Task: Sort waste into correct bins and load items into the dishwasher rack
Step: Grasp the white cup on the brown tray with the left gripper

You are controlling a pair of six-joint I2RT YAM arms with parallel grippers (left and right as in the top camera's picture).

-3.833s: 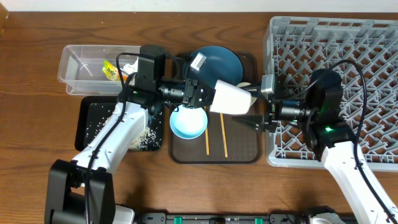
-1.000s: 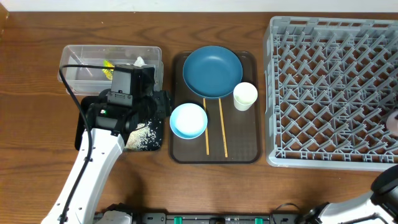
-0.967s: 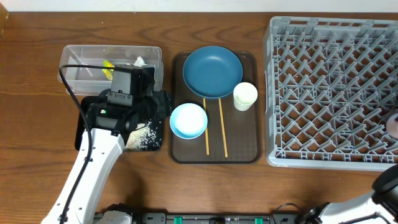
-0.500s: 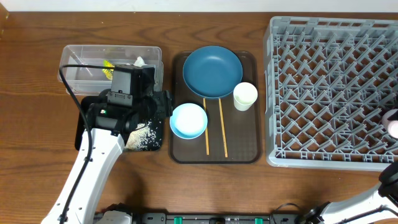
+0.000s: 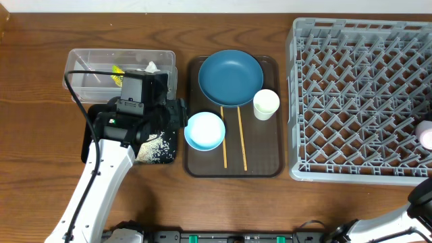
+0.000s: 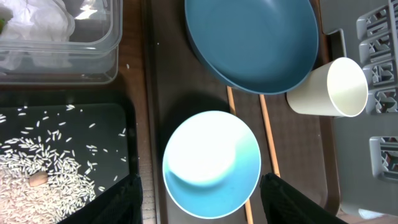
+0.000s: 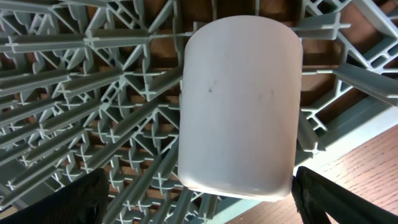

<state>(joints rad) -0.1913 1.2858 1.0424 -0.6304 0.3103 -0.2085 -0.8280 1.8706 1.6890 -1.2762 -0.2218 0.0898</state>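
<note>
Well to the right of the brown serving tray (image 5: 266, 145), at the outer edge of the dishwasher rack (image 7: 93, 93), my right tool (image 7: 202, 190) hangs with its two sides spread wider than the pinkish cup (image 7: 239, 99). Neither side touches the cup, which lies on its side across the grey pegs. I judge that cup loaded.

On the tray's near left part sits the light blue bowl (image 6: 211, 163), upright and empty. My left tool (image 6: 199, 199) hovers to the left of it, likewise spread apart and holding nothing. Just right of the bowl, the two wooden chopsticks (image 5: 243, 145) lie side by side along the tray's middle. Further back stands the white cup (image 6: 329, 87), near the tray's right edge. The dark blue plate (image 6: 252, 40) fills the tray's far end, its rim touching or nearly touching the cup.

Left of the tray on the tabletop, the black tray (image 6: 124, 124) holds the rice grains (image 6: 43, 180). Beyond it, the clear container (image 6: 93, 62) holds the crumpled tissue (image 6: 31, 18) and the yellow-green wrapper (image 5: 116, 73).

So the waste looks sorted, and the step in hand is loading. The bowl seems the natural next piece. That calls for lowering my left tool onto one side of its rim, one finger inside and one outside, then carrying it right to the rack.
</note>
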